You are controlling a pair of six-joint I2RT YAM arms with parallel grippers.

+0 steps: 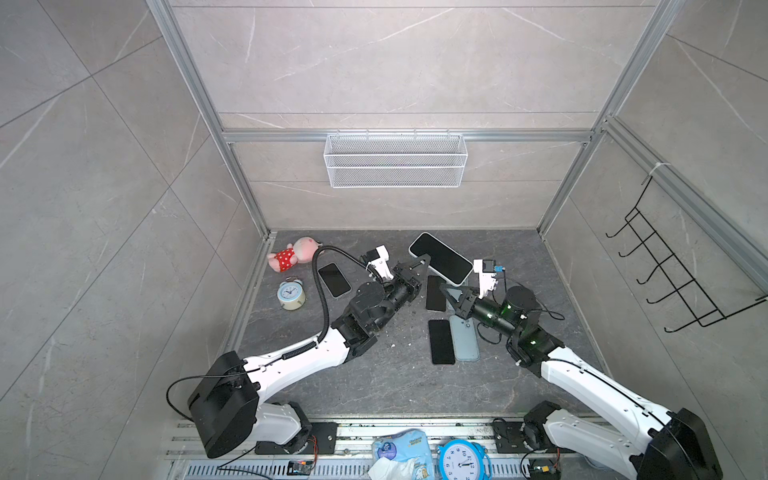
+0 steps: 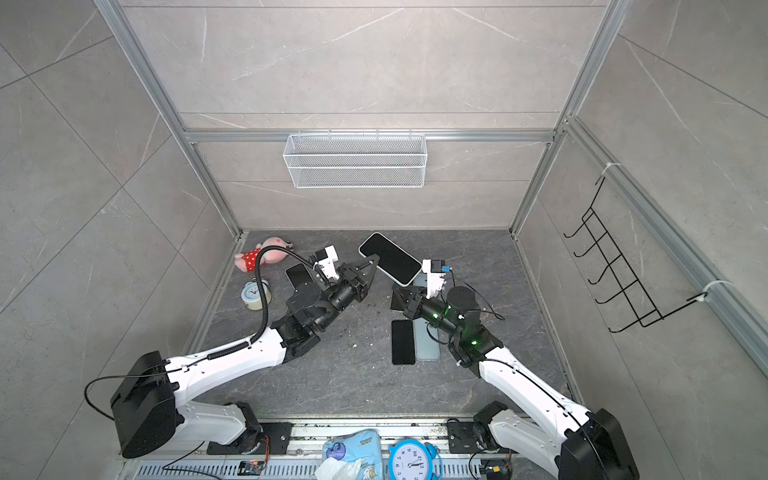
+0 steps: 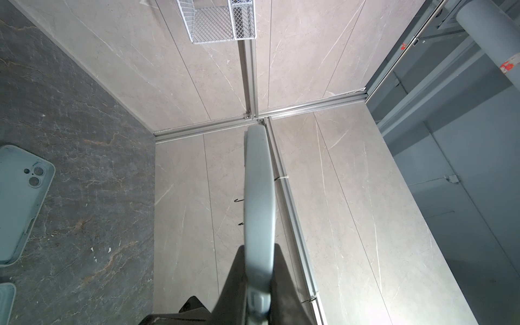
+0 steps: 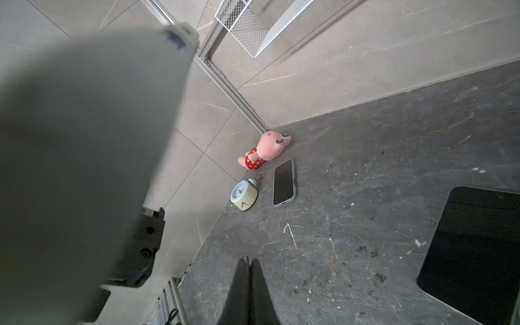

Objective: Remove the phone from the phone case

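The phone [image 1: 441,258] [image 2: 391,258], dark screen up, sits in its pale phone case [image 1: 456,281] and is held tilted above the dark floor at the back middle. My left gripper [image 1: 424,262] [image 2: 375,259] is shut on the case's left edge. In the left wrist view the case [image 3: 259,191] runs edge-on out of the shut gripper [image 3: 259,284]. My right gripper [image 1: 444,287] [image 4: 249,263] is shut and empty, low under the phone's near end. The case's blurred back [image 4: 84,135] fills much of the right wrist view.
On the floor lie another cased phone [image 1: 334,279] [image 4: 284,183], two bare black phones [image 1: 435,293] [image 1: 441,342], an empty pale blue case [image 1: 465,340] [image 3: 22,202], a small clock [image 1: 291,294] and a pink plush [image 1: 291,254]. A wire basket [image 1: 395,160] hangs on the back wall.
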